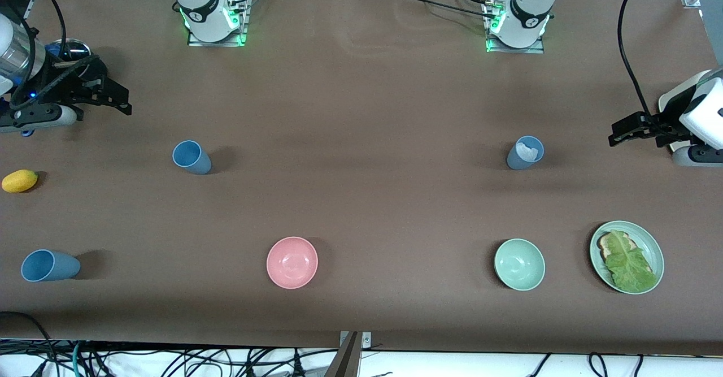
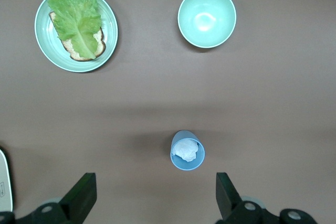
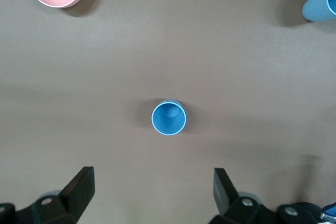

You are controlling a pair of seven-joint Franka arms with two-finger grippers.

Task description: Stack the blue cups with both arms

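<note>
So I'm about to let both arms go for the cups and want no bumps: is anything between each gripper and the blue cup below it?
Nothing visible. The right gripper, open, has bare table down to its empty blue cup. The left gripper, open, has bare table down to the cup with something white inside.

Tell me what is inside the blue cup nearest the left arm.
The upright matte blue tapered cup toward the left arm's end holds a crumpled white lump, possibly paper or tissue. It covers the cup's bottom, so anything beneath it cannot be seen.
</note>
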